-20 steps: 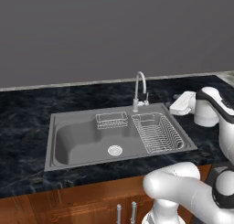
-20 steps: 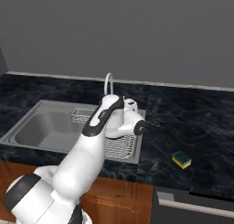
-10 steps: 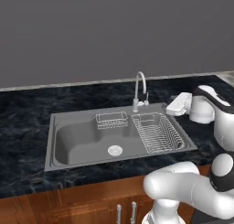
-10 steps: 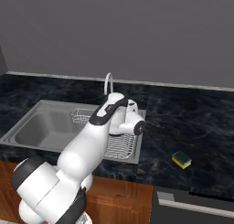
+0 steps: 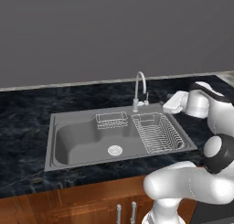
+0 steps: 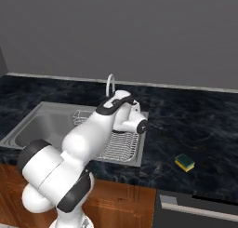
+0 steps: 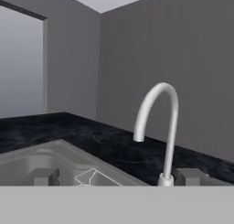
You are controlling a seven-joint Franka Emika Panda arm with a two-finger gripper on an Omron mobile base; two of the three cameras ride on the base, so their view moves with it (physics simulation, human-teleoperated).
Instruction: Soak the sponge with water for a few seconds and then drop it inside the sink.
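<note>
The sponge (image 6: pixel 185 162), yellow with a dark green top, lies flat on the black counter to the right of the sink (image 6: pixel 35 129). My gripper (image 5: pixel 167 106) hovers above the sink's (image 5: pixel 54 141) right rim, just right of the curved chrome faucet (image 5: pixel 139 87), and points toward it, far from the sponge. In the hand view its fingertips (image 7: pixel 45 176) stand wide apart, so the gripper (image 7: pixel 118 178) is open with nothing between them, and the faucet (image 7: pixel 161 127) rises straight ahead. The water is out of view.
A wire dish rack (image 5: pixel 157 134) fills the right part of the basin and a small wire basket (image 5: pixel 111 120) hangs at its back wall. Black marble counter (image 6: pixel 195 124) runs right of the sink, a grey wall behind, wooden cabinets (image 5: pixel 68 205) below.
My hand has crept left toward the faucet while the arm's elbow swung higher and closer to the cameras. The sponge and sink have stayed put; the jaws remain wide.
</note>
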